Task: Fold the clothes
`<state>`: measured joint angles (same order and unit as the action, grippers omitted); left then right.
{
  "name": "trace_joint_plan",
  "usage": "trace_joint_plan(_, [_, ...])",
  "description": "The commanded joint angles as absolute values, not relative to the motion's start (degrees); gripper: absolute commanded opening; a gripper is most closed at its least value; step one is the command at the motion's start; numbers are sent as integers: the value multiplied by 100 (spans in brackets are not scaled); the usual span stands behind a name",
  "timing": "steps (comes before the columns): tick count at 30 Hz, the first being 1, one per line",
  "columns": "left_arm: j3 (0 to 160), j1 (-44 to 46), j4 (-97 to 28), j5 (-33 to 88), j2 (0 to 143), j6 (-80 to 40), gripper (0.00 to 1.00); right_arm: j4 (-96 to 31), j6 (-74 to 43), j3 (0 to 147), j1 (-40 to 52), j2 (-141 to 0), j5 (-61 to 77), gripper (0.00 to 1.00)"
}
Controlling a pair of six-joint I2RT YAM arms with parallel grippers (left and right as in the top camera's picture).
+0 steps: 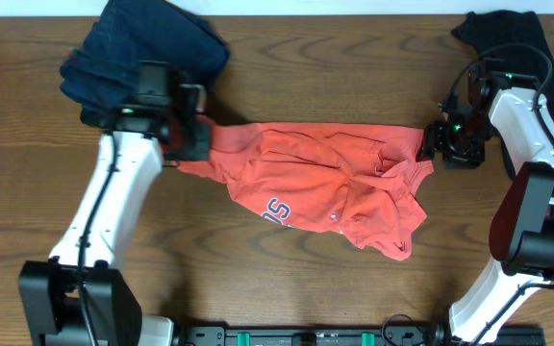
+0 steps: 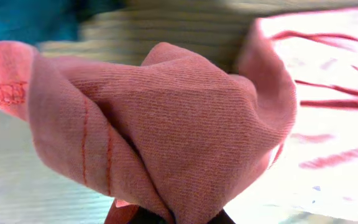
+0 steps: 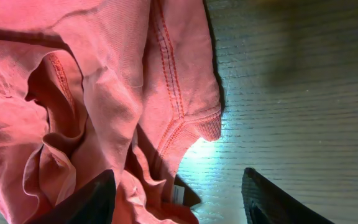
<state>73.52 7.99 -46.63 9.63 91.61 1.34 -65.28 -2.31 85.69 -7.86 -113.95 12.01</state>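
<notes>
Bunched tight against the left wrist camera is a fistful of ribbed cotton, and the left gripper is clamped fast on it, jaws closed to almost nothing on one end of the coral-red short-sleeved T-shirt. From that pinch the shirt runs crumpled across the brown wooden table, long axis left to right, its other end reaching the right gripper, whose jaws stand well apart with the stitched edge lying between them and nothing gripped. Each arm has its own end nearest; the left, I'd judge, is folding its end over toward the right while the right gripper stays open. At the far corners lie a dark navy denim garment and a black shirt
</notes>
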Motion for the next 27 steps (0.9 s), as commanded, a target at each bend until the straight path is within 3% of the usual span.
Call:
trace_joint_plan(1, [7358, 1319, -4565, 956, 9144, -71, 6, -6525, -158, 8545, -703, -11262, 1249, 63])
trace_joint_plan(21, [7358, 3341, -2926, 1133, 10449, -794, 7, -6427, -161, 8545, -666, -11262, 1249, 65])
trace_joint_plan(22, [7358, 3382, -2895, 1133, 10449, -829, 10, -6427, -161, 8545, -668, -11262, 1249, 65])
trace_joint_plan(23, [7358, 3424, -2862, 1133, 10449, -827, 24, -6427, -161, 8545, -668, -11262, 1249, 65])
trace_joint_plan(25, [7358, 3476, -2823, 1131, 10447, -827, 77, -6423, -161, 8545, -668, -11262, 1249, 65])
trace_joint_plan(26, [7360, 3483, -2814, 1133, 10447, -825, 98, -6418, -161, 8545, -668, -11262, 1249, 65])
trace_joint_plan(27, [7376, 3481, -2825, 1133, 10440, -825, 98, -6414, -161, 8545, -668, -11262, 1247, 65])
